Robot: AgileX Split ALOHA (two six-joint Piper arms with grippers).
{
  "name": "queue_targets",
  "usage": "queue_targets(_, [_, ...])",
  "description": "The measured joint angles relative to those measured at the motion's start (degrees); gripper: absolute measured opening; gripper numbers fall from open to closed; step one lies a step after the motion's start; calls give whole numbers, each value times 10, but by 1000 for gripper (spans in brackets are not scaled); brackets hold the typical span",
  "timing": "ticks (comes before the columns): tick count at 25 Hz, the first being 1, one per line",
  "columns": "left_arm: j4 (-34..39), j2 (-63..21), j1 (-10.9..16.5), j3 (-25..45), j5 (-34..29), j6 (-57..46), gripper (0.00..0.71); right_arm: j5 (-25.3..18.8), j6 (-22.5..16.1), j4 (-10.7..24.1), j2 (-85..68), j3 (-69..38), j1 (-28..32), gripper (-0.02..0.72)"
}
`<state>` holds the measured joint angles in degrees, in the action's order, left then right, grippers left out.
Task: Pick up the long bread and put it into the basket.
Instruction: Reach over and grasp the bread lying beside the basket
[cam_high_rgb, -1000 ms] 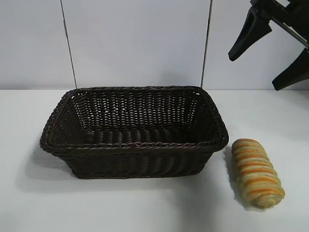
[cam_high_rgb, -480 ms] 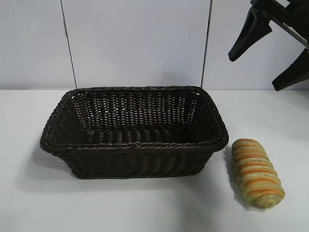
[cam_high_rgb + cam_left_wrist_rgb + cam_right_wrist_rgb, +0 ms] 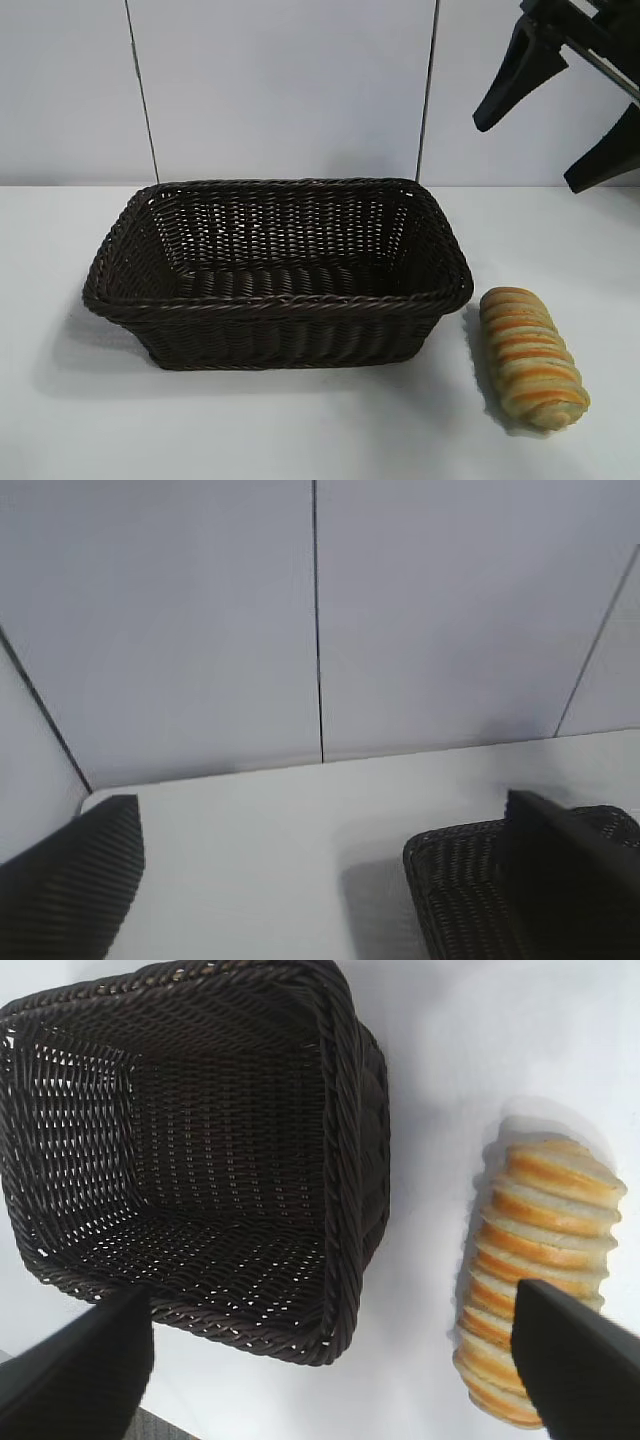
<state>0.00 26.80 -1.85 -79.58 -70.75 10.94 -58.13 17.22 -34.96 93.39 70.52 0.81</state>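
Nothing in the exterior view has visibly shifted since the earlier frames: basket, long bread and right gripper occupy the same positions. No readable writing or labels are visible. Right gripper hangs high above the table, fingers spread wide, holding nothing; the long bread lies below it, just beside the basket's end wall. Left gripper is likewise spread wide and empty, with a basket corner behind one finger.

No writing, label, brand or number can be read anywhere. The surfaces in view carry no signs.
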Motion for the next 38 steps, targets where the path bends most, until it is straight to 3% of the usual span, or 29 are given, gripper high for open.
queue_targets(8, [5, -175, 0, 210, -16, -29, 694, -2, 5, 0, 0, 0, 0, 695])
queue_targets(19, [4, -197, 0, 474, -16, -75, 694, -5, 12, 0, 0, 0, 0, 695])
queue_targets(31, [4, -199, 0, 500, 22, -87, 694, 2, 25, 8, 0, 0, 0, 695])
queue_targets(34, [4, -211, 0, 500, 24, -87, 694, 2, 26, 42, 0, 0, 0, 695])
queue_targets(38, [4, -269, 0, 500, 26, -87, 694, -2, 6, 113, 0, 0, 0, 695])
